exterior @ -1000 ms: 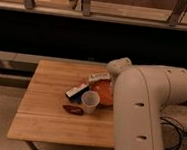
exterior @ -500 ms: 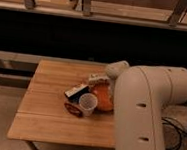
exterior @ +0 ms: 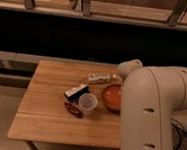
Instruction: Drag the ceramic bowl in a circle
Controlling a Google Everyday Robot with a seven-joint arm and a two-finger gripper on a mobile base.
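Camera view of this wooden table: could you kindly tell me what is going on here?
A white robot arm reaches over the light wooden table to the round, glossy orange-red ceramic bowl, which it is meant to drag in a circle. Its gripper is shut and hidden behind the arm, apparently at the bowl's covered edge. A translucent white plastic cup stands just left of the bowl.

Wooden table (exterior: 47,116), slatted top, and the clutter sits right of centre. The orange bowl (exterior: 112,97) lies near the right edge, partly covered by the white arm (exterior: 148,115). The cup (exterior: 88,103) stands upright just left of it. A flat dark-red piece (exterior: 73,109) touches the cup's left side, a dark box (exterior: 76,92) lies behind it, and a pale packet (exterior: 100,78) lies farther back. The gripper is hidden behind the arm by the bowl, jaws closed.
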